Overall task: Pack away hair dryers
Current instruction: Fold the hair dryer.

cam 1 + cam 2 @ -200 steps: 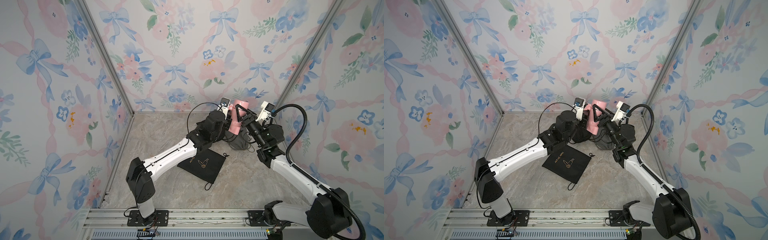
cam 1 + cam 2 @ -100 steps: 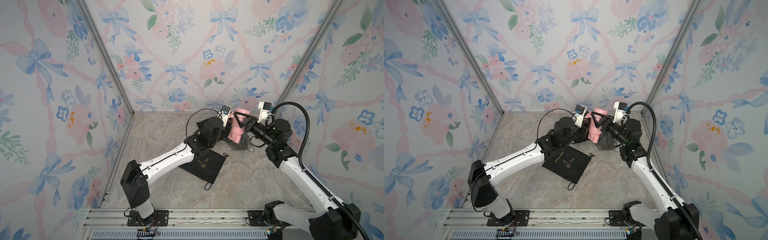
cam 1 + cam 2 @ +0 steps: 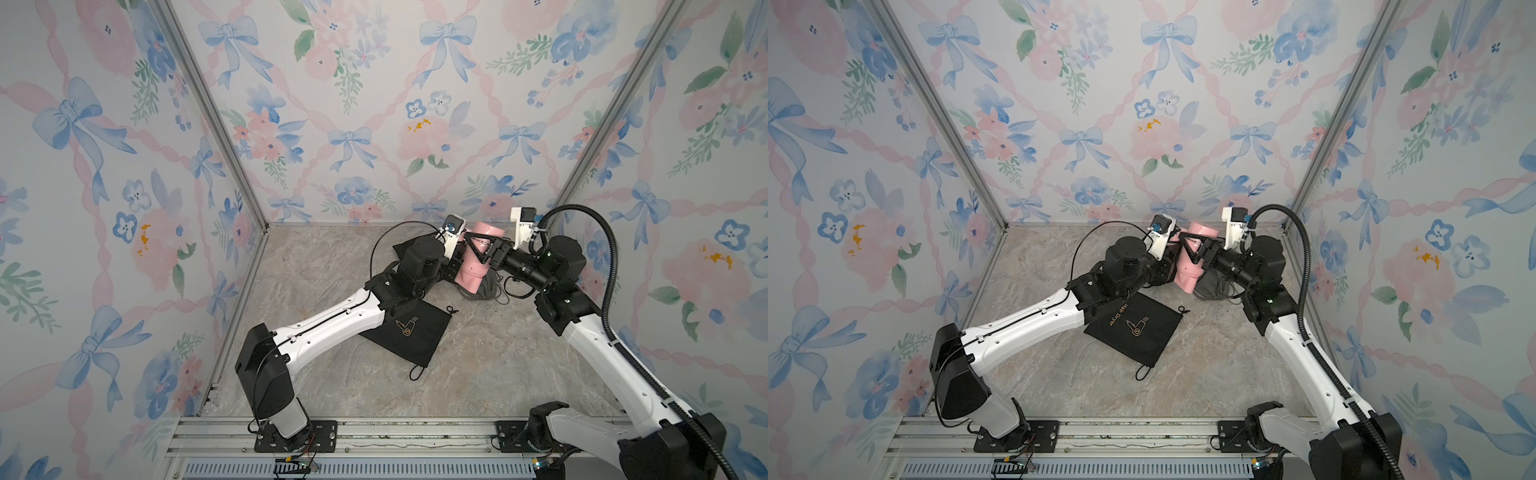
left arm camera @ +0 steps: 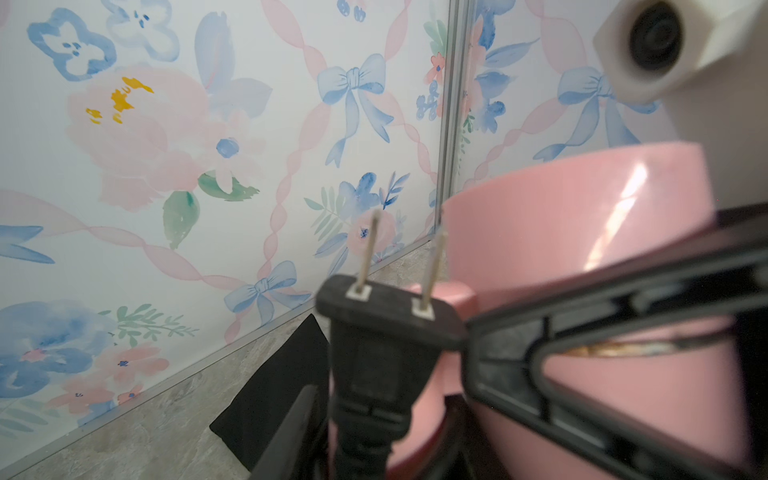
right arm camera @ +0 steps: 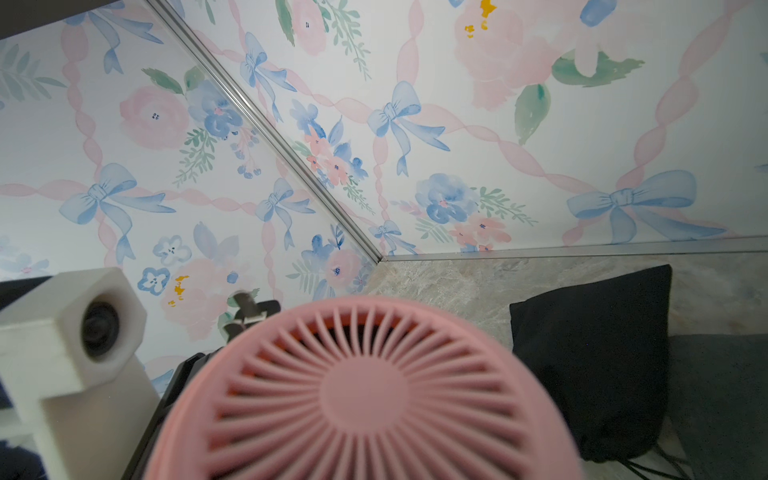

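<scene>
Marble tabletop (image 3: pixel 478 365), rear corner: your right claw (image 3: pixel 468 243) clamps the pink dryer (image 3: pixel 471 274) barrel; left claw (image 3: pixel 453 266) sits hidden behind the plug (image 4: pixel 386 332) (blurry up close), grip unreadable.

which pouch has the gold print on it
The flat black pouch nearest the front; the grey pouch under the pink dryer and the other black pouch by the back wall show none.

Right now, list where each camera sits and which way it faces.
Both top views: high above the front rail, looking down on the left arm, right arm, pink hair dryer and black logo pouch.
Left wrist: faces the back right corner; shows plug, right gripper finger.
Right wrist: faces the back left corner; shows dryer grille, left wrist camera.
Shared: both wrist views catch the dryer.
</scene>
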### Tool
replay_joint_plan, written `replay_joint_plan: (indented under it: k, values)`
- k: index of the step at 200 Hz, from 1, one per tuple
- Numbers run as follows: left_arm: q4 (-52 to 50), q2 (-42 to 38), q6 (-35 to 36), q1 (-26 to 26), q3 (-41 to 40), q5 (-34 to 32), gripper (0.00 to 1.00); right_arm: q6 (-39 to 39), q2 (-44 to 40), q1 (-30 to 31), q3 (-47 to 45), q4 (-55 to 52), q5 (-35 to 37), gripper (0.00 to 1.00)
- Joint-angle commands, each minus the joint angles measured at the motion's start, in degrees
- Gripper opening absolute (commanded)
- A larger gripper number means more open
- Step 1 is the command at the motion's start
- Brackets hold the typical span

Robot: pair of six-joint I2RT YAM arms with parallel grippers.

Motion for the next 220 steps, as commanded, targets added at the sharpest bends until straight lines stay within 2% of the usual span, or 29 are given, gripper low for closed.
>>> replay_joint_plan:
  k: [1, 20, 45, 60, 92, 123, 140, 168, 220]
  values:
    - [4.0, -2.6, -4.7, 0.1, -0.2, 5.9, 0.23, 2.3, -0.5, -0.1, -1.0, 4.3, -1.2, 0.45]
    - [3.2, -3.8, -6.6, 1.4, -1.6, 6.6, 0.48, 2.9, -1.2, -1.3, -1.6, 5.1, 0.0, 0.4]
    - [1.1, -7.2, -6.6, 2.8, -5.3, 8.4, 0.66, 2.8, -1.6, -2.6, -1.8, 5.7, 0.1, 0.4]
    - [-0.8, -9.8, -6.1, 3.5, -8.4, 9.0, 0.74, 2.5, -1.7, -3.3, -1.6, 5.5, 0.1, 0.39]
    - [-2.7, -16.2, -8.2, 5.8, -16.3, 7.3, 0.75, 0.2, -2.0, -4.4, -1.1, 4.1, -0.4, 0.39]
    - [-2.6, -19.8, -14.6, 11.4, -21.1, 7.1, 0.74, -1.5, -2.8, -4.3, -1.4, 1.5, -2.0, 0.39]
    - [-4.2, -17.5, -16.5, 14.0, -20.4, 7.8, 0.74, -4.0, -3.4, -3.4, -1.9, 0.2, -2.8, 0.39]
    - [-5.8, -10.4, -16.8, 14.4, -16.6, 10.4, 0.73, -7.4, -3.6, -0.1, -1.0, -4.7, -2.3, 0.39]
    - [-5.6, -3.6, -17.5, 10.8, -11.7, 11.0, 0.73, -10.8, -0.5, 5.6, 0.6, -9.3, 2.3, 0.39]
